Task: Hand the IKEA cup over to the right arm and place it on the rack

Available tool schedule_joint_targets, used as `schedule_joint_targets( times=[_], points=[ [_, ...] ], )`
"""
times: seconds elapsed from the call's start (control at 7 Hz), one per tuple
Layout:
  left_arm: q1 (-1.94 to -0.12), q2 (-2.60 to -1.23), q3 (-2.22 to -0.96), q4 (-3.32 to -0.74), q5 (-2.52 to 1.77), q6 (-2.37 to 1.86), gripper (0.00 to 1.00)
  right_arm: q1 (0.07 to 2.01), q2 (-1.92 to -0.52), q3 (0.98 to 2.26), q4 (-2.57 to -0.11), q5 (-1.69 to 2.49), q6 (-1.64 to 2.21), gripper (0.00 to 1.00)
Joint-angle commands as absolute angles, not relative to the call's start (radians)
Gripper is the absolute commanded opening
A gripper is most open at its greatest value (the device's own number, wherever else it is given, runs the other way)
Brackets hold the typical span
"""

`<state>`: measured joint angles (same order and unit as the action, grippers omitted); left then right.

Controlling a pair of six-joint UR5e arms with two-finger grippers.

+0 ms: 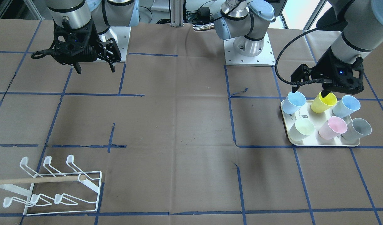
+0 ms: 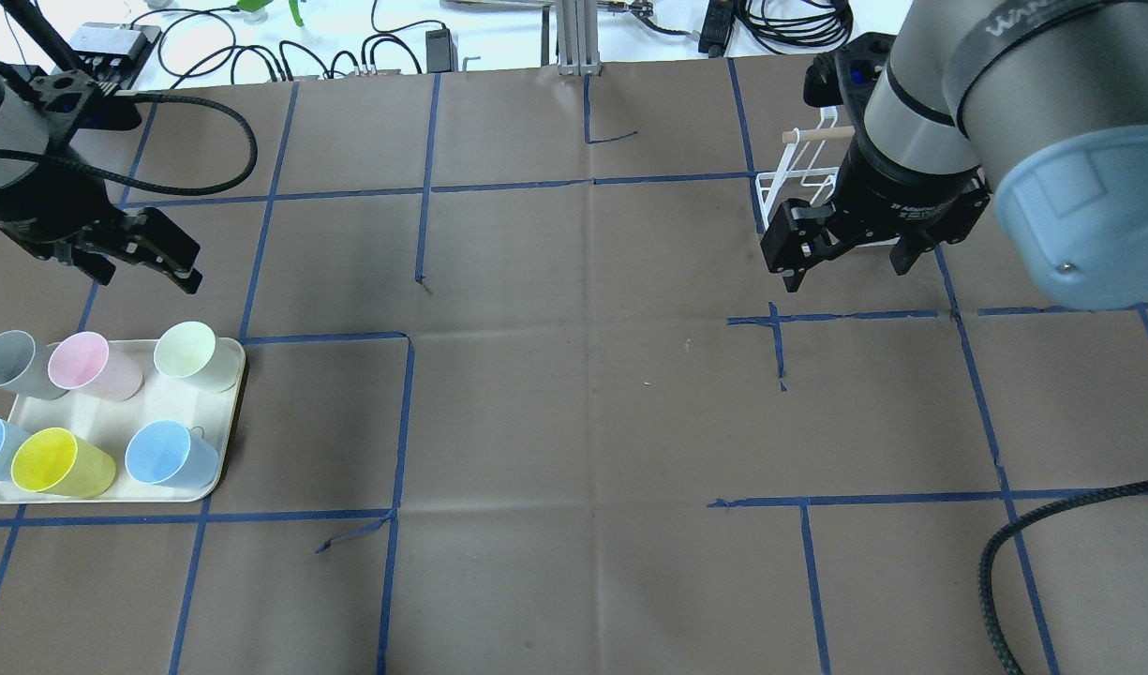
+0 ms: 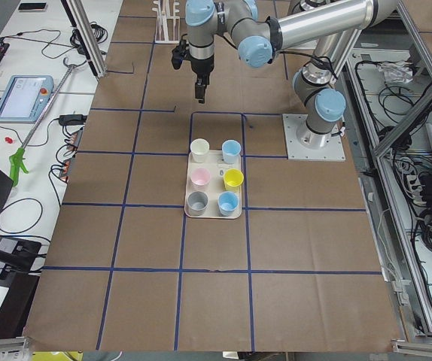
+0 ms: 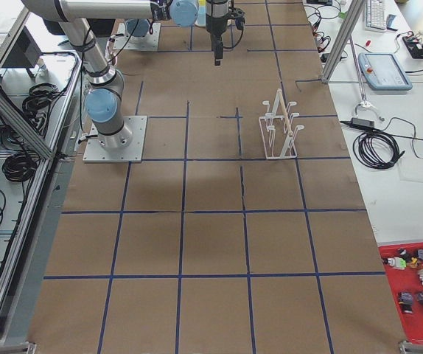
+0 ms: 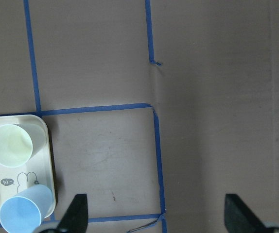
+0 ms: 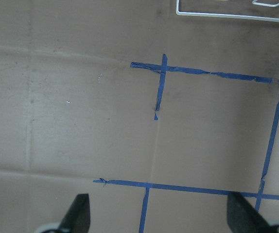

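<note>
Several pastel IKEA cups stand on a cream tray point(image 1: 322, 144): yellow point(image 1: 324, 102), two blue point(image 1: 295, 102), pale green point(image 1: 302, 129), pink point(image 1: 333, 127) and grey point(image 1: 357, 129). My left gripper point(image 1: 308, 92) is open and empty, hanging high above the table beside the tray. In the left wrist view the gripper point(image 5: 156, 216) is open, with the pale green cup point(image 5: 10, 144) at lower left. My right gripper point(image 1: 95, 70) is open and empty above bare table. The white wire rack point(image 1: 53, 187) with its wooden rod point(image 1: 38, 180) stands far from both.
Brown paper with blue tape lines covers the table point(image 1: 178, 125). In the overhead view the rack point(image 2: 798, 178) is partly hidden behind my right gripper point(image 2: 845, 275). The arm bases point(image 1: 249, 50) stand at the robot side. The left arm's braided cable point(image 1: 283, 56) loops near the tray.
</note>
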<state>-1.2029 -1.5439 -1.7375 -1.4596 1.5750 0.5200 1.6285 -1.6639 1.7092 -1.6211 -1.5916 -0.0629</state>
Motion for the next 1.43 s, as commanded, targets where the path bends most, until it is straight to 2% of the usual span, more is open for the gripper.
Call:
schedule_joint_targets(
  times=[0.0, 0.43, 0.86, 1.29],
  points=[
    [-1.169, -1.549, -1.82, -1.338, 1.582, 0.534, 0.99, 1.629, -1.663, 1.709, -1.621, -1.591, -0.063, 1.0],
    [-1.169, -1.575, -2.044, -1.03, 1.58, 0.512, 0.99, 1.629, -1.661, 1.71, -1.621, -1.591, -0.063, 1.0],
    [-1.166, -1.687, -2.088, -0.882, 1.582, 0.489, 0.99, 1.629, -1.66, 1.71, -1.623, -1.591, -0.063, 1.0],
    [-1.111, -1.716, -2.108, -0.865, 1.577, 0.491, 0.99, 1.629, -1.66, 1.71, -1.621, -1.591, -0.063, 1.0]
  ],
)
